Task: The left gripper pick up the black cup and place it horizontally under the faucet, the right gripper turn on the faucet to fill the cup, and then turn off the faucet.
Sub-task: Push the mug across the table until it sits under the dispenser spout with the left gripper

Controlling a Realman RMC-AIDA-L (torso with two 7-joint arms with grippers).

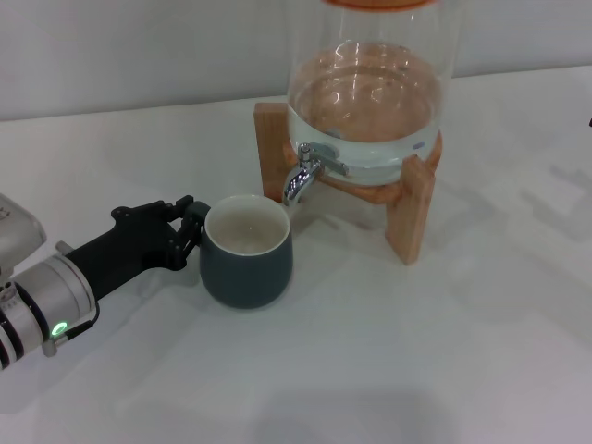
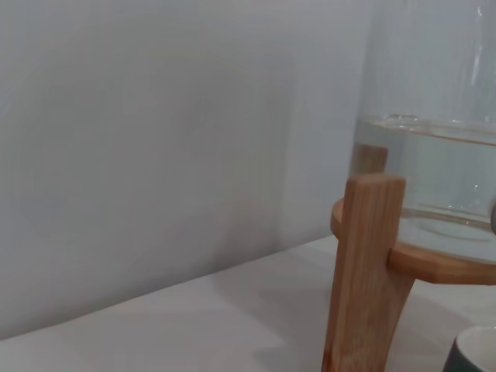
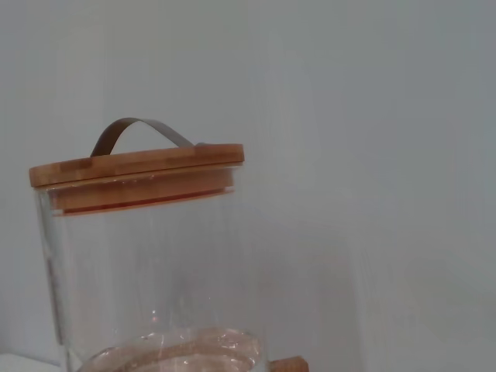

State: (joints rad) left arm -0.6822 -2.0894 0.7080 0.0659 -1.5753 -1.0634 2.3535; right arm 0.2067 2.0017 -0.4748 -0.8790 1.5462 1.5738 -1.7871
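I see my left hand (image 1: 191,231) low on the worktop (image 1: 398,351), its black fingers clenched on the handle side of the cup (image 1: 246,251). The cup stands upright, just left of and below the tap (image 1: 303,175). Right of it, the glass dispenser (image 1: 370,92) sits on its wooden stand (image 1: 410,215), part full. My right hand is out of view.

A smooth matte white tabletop (image 1: 444,351) fills the head view, evenly lit, with only soft, faint shadows lying on it. Behind it rises a plain pale grey-white wall (image 1: 139,46), bare and unmarked, meeting the far edge of the table in a straight line. The same blank wall (image 2: 155,139) fills most of both wrist views, lit softly and without hard shadow.
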